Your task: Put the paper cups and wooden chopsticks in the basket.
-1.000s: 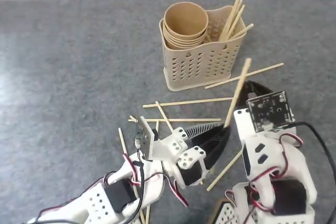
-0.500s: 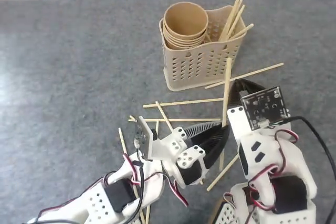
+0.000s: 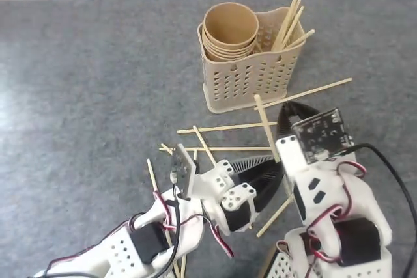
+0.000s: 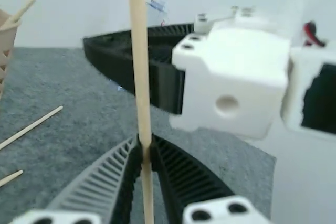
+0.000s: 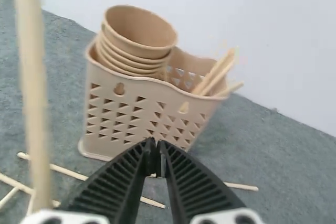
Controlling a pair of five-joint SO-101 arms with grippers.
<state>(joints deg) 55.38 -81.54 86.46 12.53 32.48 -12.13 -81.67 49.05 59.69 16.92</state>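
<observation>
My left gripper is shut on a wooden chopstick that stands nearly upright, its top leaning left toward the basket. The same chopstick rises close beside the right wrist camera. My right gripper is shut with nothing in it and points at the basket from just in front. In the basket stand stacked paper cups and several chopsticks.
Loose chopsticks lie on the grey mat: one lying by the basket's right side, two lying flat in front of it, and another between the arms. A white wall runs behind the basket.
The chopstick in my left gripper has swung from leaning right to leaning left. My right gripper has shifted left, closer to the basket's front.
</observation>
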